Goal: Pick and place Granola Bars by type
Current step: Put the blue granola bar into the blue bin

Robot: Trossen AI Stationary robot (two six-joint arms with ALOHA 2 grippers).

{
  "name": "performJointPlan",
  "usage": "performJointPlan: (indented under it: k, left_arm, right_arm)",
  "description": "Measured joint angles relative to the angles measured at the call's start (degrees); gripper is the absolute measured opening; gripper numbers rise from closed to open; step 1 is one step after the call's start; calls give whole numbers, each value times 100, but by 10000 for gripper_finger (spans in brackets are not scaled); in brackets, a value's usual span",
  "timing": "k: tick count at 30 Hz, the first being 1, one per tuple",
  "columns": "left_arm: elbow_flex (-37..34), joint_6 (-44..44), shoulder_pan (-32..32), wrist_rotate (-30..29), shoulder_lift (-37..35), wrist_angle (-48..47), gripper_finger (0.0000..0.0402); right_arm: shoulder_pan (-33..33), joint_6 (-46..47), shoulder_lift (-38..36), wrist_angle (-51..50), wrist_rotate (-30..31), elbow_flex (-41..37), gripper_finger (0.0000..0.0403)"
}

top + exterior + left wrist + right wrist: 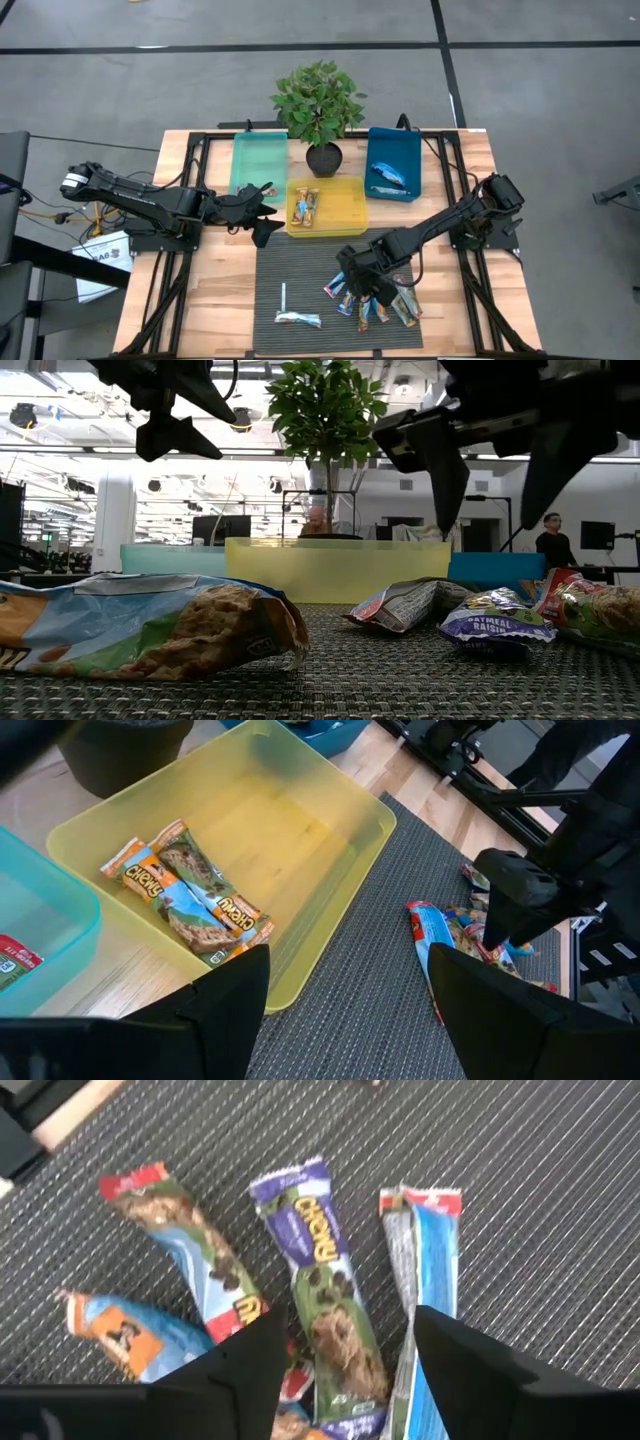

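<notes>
Three bins on the tabletop (200,300) hold sorted bars, yellow bin (352,190) two, while a pile of Granola Bars (375,305) waits on the mat under the right gripper (362,285), fingers spread, empty; left gripper (262,212) hovers wide open, empty.

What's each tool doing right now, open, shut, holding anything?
Left tool: open, empty, beside the yellow bin.
Right tool: open, empty, over the granola bars.
</notes>
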Motion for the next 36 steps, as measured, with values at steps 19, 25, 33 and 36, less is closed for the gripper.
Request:
performJointPlan:
  k: [19, 25, 33, 36]
  left_arm:
    - [0, 0, 0, -9, 0, -2, 265]
    - [0, -15, 0, -9, 0, -2, 265]
    - [0, -15, 2, -46, 0, -2, 265]
    - [0, -15, 2, -46, 2, -2, 265]
  right_arm:
    - [-126, -47, -11, 492, -144, -431, 180]
    - [-163, -47, -9, 755, -152, -787, 179]
    - [-127, -95, -3, 820, -150, -802, 176]
    - [-159, -178, 216, 1037, -147, -803, 174]
